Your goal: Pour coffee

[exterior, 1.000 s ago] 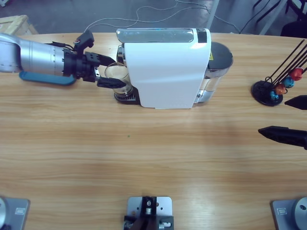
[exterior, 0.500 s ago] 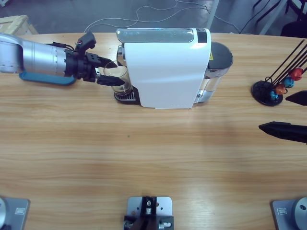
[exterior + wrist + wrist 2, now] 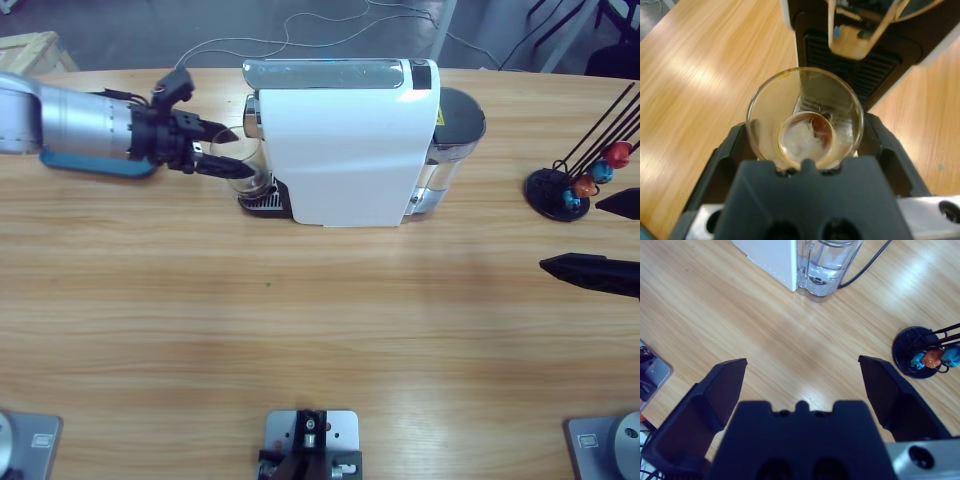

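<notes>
A small clear glass (image 3: 805, 112) sits between the two black jaws of my left gripper (image 3: 806, 131), which is shut on it. At its bottom lies a thin brown film of coffee (image 3: 822, 131) beside a pale patch. In the high view the left gripper (image 3: 228, 150) holds the glass (image 3: 243, 170) at the left end of the white coffee machine (image 3: 345, 140), just off its black drip tray (image 3: 855, 70). The spout (image 3: 855, 35) is above and beyond the glass. My right gripper (image 3: 612, 238) stands open at the table's right edge, with nothing between its jaws.
A black capsule stand (image 3: 560, 192) with blue, orange and red capsules stands at the far right, close to the right gripper (image 3: 802, 367). The machine's clear water tank (image 3: 827, 265) and a black cable lie behind. A blue tray (image 3: 95, 165) lies under the left arm.
The left gripper has drawn back a little to the left with the glass, away from the drip tray. The right gripper slid slightly toward the far side of the table, then stayed still.
</notes>
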Controlling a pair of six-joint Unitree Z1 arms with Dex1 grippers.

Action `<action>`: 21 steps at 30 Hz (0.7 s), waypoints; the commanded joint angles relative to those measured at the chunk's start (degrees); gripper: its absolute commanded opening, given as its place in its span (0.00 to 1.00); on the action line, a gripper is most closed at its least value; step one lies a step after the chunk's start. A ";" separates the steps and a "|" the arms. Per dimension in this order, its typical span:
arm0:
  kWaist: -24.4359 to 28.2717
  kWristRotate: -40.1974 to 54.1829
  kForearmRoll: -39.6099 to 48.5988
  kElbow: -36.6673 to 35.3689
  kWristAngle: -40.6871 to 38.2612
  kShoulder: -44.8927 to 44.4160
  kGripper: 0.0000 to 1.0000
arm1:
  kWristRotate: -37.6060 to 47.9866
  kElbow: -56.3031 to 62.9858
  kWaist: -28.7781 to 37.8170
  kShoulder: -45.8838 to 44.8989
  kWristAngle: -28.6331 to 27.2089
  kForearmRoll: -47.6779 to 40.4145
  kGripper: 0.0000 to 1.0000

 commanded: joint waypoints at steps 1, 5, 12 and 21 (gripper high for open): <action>4.04 -4.48 -0.58 6.02 7.03 -11.21 0.00 | -0.65 1.27 -0.75 0.20 0.90 0.71 1.00; 10.45 -9.61 -0.65 8.15 11.69 -15.94 0.00 | -0.65 1.67 -0.75 -0.75 0.81 0.47 1.00; 19.26 -16.38 -3.95 8.22 19.80 -13.46 0.00 | -0.65 1.34 -0.75 0.31 0.81 0.69 1.00; 21.88 -18.24 -19.05 8.13 25.21 0.79 0.00 | -0.74 0.77 -0.75 1.93 0.81 0.99 1.00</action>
